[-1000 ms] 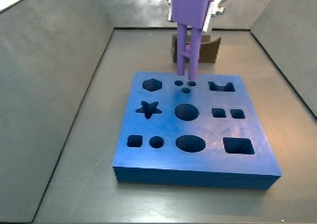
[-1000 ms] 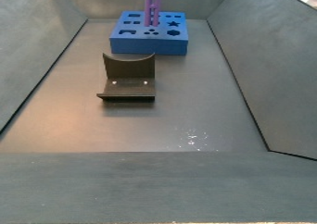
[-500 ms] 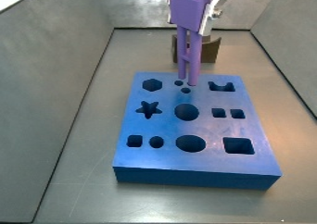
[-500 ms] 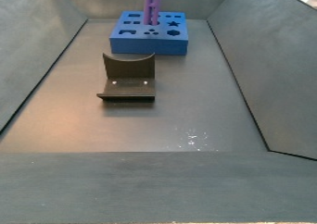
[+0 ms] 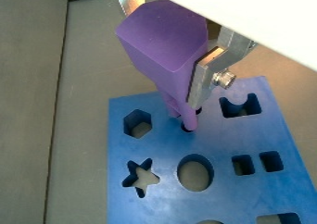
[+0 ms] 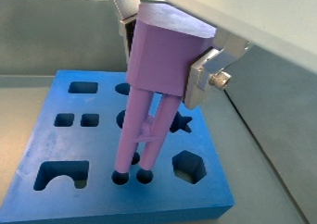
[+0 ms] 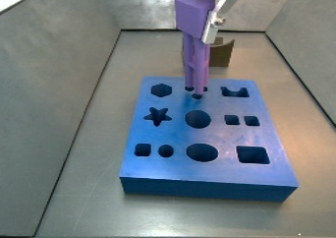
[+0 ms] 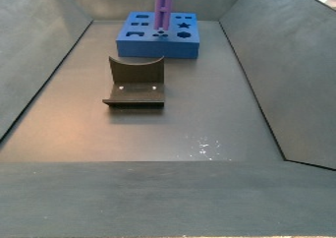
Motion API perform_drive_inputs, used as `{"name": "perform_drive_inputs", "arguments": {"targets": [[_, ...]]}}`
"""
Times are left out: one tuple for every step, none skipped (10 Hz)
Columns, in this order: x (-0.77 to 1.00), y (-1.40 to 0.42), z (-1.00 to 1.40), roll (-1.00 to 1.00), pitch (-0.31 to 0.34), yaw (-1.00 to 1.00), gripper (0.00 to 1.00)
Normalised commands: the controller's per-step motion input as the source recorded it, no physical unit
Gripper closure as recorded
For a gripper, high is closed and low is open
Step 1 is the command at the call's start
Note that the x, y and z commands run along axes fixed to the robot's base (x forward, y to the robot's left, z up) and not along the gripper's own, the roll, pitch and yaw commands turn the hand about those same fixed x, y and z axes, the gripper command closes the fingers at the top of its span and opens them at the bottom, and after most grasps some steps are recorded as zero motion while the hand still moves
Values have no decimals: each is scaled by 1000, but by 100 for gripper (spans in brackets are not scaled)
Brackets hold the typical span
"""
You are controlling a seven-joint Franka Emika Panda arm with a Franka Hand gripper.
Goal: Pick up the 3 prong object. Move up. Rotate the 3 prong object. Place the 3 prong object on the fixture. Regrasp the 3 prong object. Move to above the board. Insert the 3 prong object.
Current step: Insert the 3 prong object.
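My gripper (image 5: 168, 44) is shut on the blocky top of the light-purple 3 prong object (image 6: 158, 70), silver fingers (image 6: 202, 72) pressing its two sides. The piece hangs upright with its prongs pointing down over the blue board (image 7: 217, 175). In a wrist view the prong tips (image 6: 132, 176) sit at the mouths of small round holes near the board's edge, between the hexagon and the notched cut-out. In both side views the object (image 7: 195, 45) (image 8: 163, 8) stands over the board (image 8: 144, 48). The gripper (image 7: 205, 16) shows in a side view.
The dark fixture (image 8: 134, 82) stands on the floor away from the board; a side view shows it as a brown block (image 7: 225, 53) behind the board. Grey tray walls (image 7: 79, 75) slope up around the floor. Star, circle and square holes lie beside the prongs.
The gripper has come down with the 3 prong object; the prong tips, earlier above the board, now reach its small round holes.
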Motion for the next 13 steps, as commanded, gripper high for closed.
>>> {"name": "perform_drive_inputs", "arguments": {"targets": [[203, 103, -394, 0, 247, 89, 100], [180, 131, -97, -56, 294, 0, 100], [194, 83, 0, -84, 211, -20, 100], [151, 31, 3, -37, 170, -34, 100], [29, 0, 0, -43, 134, -54, 100], [0, -14, 23, -26, 116, -131, 100], [0, -103, 46, -31, 131, -209, 100], [0, -129, 80, -24, 150, -289, 100], [0, -126, 86, -11, 164, -306, 100], [0, -51, 60, -4, 170, -283, 100], [-57, 0, 20, -4, 159, -237, 100], [-20, 0, 0, -3, 163, -223, 100], [0, 51, 0, -6, 177, -206, 100]]}}
